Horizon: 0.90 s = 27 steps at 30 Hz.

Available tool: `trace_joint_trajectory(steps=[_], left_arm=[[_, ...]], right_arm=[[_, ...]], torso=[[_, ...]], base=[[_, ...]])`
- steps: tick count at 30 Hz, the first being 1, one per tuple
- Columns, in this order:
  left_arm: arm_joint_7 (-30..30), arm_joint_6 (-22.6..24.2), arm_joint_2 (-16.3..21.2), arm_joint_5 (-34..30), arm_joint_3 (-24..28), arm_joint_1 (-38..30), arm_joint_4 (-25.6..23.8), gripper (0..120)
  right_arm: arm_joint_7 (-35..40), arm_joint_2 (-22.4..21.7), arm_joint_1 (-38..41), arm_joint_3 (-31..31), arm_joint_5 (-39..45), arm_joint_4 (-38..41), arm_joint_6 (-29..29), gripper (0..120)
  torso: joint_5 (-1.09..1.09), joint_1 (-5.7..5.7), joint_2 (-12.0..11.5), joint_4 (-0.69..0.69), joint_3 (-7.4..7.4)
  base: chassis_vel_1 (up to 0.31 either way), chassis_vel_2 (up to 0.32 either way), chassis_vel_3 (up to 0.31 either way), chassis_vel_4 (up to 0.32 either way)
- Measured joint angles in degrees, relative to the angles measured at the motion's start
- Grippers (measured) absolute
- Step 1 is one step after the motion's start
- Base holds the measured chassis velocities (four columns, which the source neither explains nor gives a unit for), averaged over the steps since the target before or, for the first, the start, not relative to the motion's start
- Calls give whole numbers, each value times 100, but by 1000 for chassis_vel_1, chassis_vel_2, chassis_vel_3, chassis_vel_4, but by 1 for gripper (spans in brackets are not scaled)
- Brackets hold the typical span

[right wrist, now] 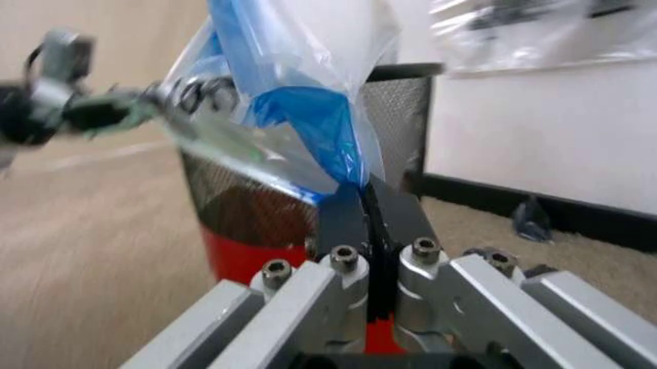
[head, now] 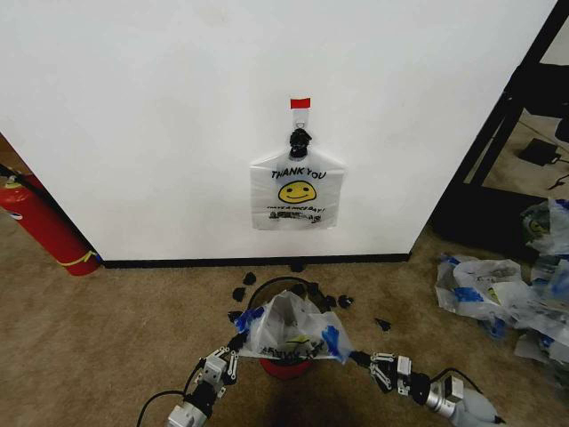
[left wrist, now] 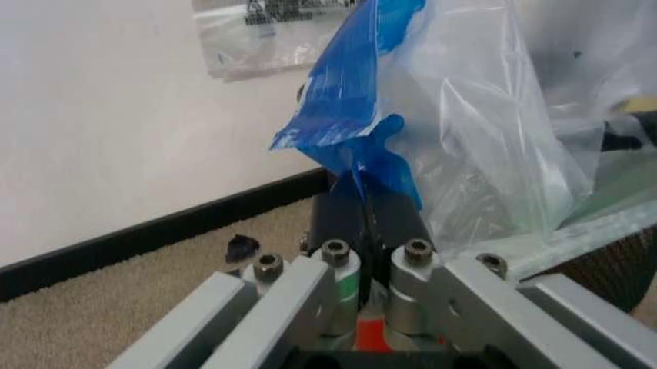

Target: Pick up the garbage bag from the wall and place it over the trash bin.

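Left fingers [head: 238,341], right fingers [head: 353,357] clamp garbage bag [head: 289,331] over trash bin [head: 286,366]; black scraps [head: 240,293] around.

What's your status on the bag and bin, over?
Left gripper and right gripper shut on garbage bag handles. Bag stretched above trash bin. Nothing blocking.
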Motion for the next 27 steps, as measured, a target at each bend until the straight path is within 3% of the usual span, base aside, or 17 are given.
trace_joint_trajectory(steps=[9,16,25,26,27], left_arm=[[-2,52,69,46,-38,39,-1,0],[-54,109,92,186,-68,89,101,0],[-117,58,148,87,-70,246,-289,0],[-103,52,167,118,-66,288,-368,0],[-83,108,216,264,-70,392,-495,14]], right_arm=[[178,94,-87,-124,796,112,-574,0],[522,263,-36,-124,814,8,-668,0],[489,303,-195,-60,553,254,-645,0],[380,276,-227,-26,460,292,-644,0],[71,160,-247,105,184,314,-651,3]], torso=[[-1,0,0,0,0],[-1,0,1,0,0],[1,0,1,0,0],[2,0,1,0,0],[-2,0,1,0,0]], base=[[0,0,0,0],[0,0,0,0],[0,0,0,0],[0,0,0,0],[0,0,0,0]])
